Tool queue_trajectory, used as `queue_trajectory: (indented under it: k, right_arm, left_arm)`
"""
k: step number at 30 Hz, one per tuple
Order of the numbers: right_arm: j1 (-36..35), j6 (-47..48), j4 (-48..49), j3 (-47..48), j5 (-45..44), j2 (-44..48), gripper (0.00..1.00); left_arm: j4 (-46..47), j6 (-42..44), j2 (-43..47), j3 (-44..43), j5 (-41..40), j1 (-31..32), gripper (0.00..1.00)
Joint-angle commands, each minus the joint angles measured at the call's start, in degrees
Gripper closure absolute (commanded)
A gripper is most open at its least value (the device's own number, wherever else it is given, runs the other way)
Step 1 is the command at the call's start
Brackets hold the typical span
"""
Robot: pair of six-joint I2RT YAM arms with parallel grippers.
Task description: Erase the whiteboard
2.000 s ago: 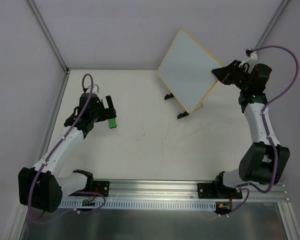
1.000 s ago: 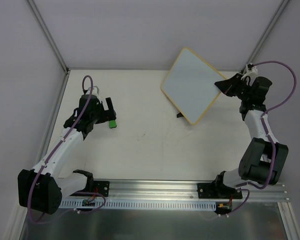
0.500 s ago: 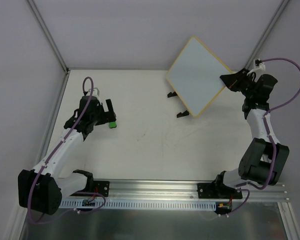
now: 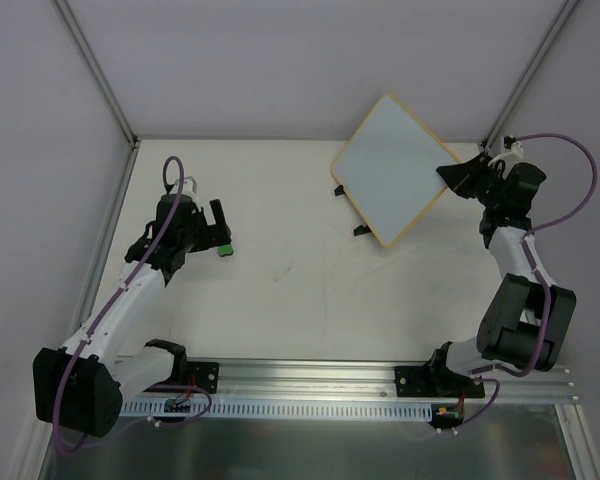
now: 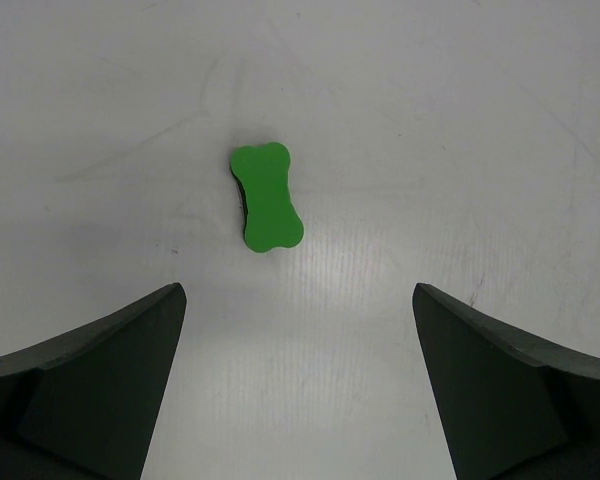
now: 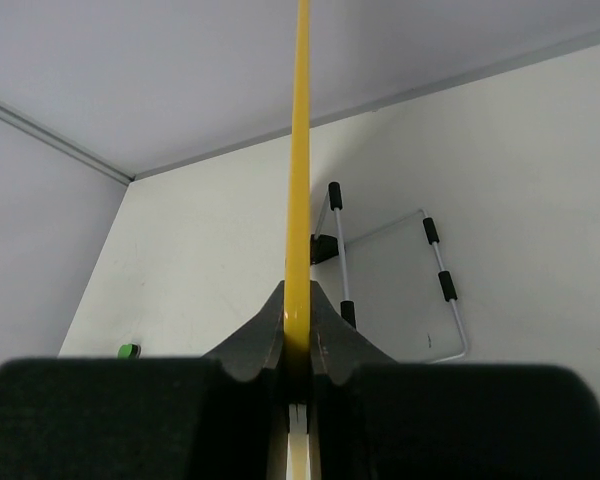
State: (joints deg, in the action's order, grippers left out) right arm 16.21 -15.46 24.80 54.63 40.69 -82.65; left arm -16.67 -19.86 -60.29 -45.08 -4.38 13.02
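Note:
The whiteboard (image 4: 388,168) is white with a tan frame and shows no writing from above. My right gripper (image 4: 448,176) is shut on its right edge and holds it tilted in the air at the back right. In the right wrist view the yellow frame edge (image 6: 300,150) runs straight up from between the shut jaws of the right gripper (image 6: 297,312). The small green bone-shaped eraser (image 4: 223,248) lies on the table at the left. My left gripper (image 4: 212,228) hovers over it, open and empty. In the left wrist view the eraser (image 5: 267,196) lies ahead of the open left gripper (image 5: 297,292).
A wire stand with black sleeves (image 6: 433,232) lies on the table under the held board; its black feet (image 4: 362,230) show in the top view. Grey walls with metal posts close the back and sides. The eraser also shows small in the right wrist view (image 6: 128,350).
My right gripper has swung the held whiteboard about, first down, then up and right, now slightly down and left. The stand's feet stayed put. The left arm has barely moved.

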Motion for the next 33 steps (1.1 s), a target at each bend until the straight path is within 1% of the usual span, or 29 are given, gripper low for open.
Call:
queue_trajectory:
  k: [1, 7, 15, 22, 26, 33]
  right_arm:
    - [0.3, 0.4, 9.8, 0.1, 0.7, 4.5, 1.0]
    - [0.4, 1.0, 10.7, -2.9, 1.0, 4.7, 1.0]
    - [0.3, 0.7, 12.5, -10.7, -2.0, 6.9, 0.99]
    - [0.4, 1.4, 12.4, -14.1, -2.5, 8.0, 0.92]
    - [0.8, 1.9, 12.3, -14.9, -2.4, 6.9, 0.86]
    - [1.4, 2.5, 12.2, -16.0, -1.7, 6.2, 0.82]
  left_arm:
    - [0.0, 1.2, 1.2, 0.4, 0.4, -0.3, 0.01]
    - [-0.1, 1.3, 1.9, 0.5, 0.4, -0.3, 0.01]
    - [-0.1, 1.4, 3.1, 1.1, -0.1, -0.3, 0.01]
    - [-0.3, 1.2, 3.6, 1.7, 0.1, -0.2, 0.01]
    - [-0.4, 1.3, 4.5, 2.4, -0.2, -0.3, 0.01]
    - [-0.6, 1.3, 5.9, 3.2, -0.5, -0.3, 0.01]
